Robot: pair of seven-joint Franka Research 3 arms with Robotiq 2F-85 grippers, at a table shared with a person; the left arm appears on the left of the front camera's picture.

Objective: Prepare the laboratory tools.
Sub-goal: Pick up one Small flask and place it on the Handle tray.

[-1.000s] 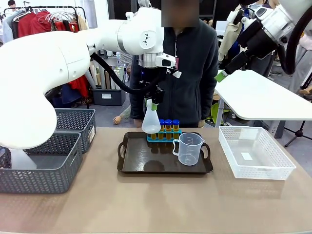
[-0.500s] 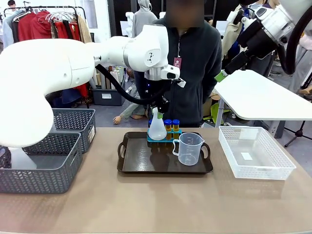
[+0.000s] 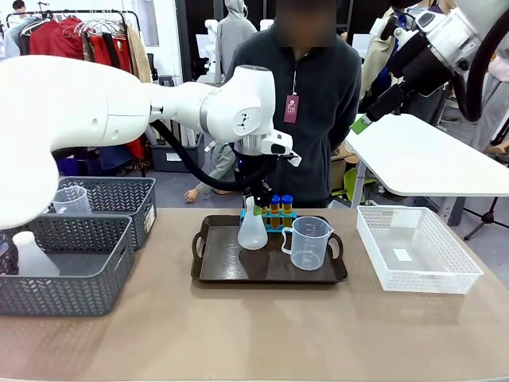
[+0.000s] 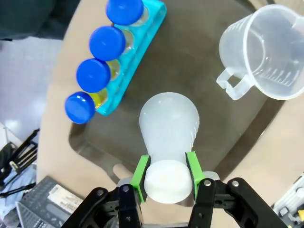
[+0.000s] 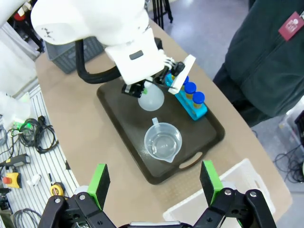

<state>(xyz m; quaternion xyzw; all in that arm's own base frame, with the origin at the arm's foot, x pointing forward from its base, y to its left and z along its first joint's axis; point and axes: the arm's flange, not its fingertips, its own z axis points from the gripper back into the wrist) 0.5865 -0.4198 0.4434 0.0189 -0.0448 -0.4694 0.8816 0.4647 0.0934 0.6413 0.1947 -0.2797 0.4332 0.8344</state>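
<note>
Since earlier frame: conical flask [image 3: 252, 231] lowered toward dark tray [image 3: 215, 270], left of beaker [image 3: 308, 243], in front of tube rack [image 3: 274, 213]. Left gripper [image 4: 166, 172] pinching flask neck, axis upright, directly above. Right gripper [image 5: 155, 182] spread, well away.

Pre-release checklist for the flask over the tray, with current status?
1. Left gripper shut on flask neck: ok.
2. Flask upright over tray: ok.
3. Flask base resting on tray floor: cannot tell.
4. Flask apart from tube rack: ok.
5. Flask apart from beaker: ok.
6. Right gripper open, high above the table: ok.
</note>
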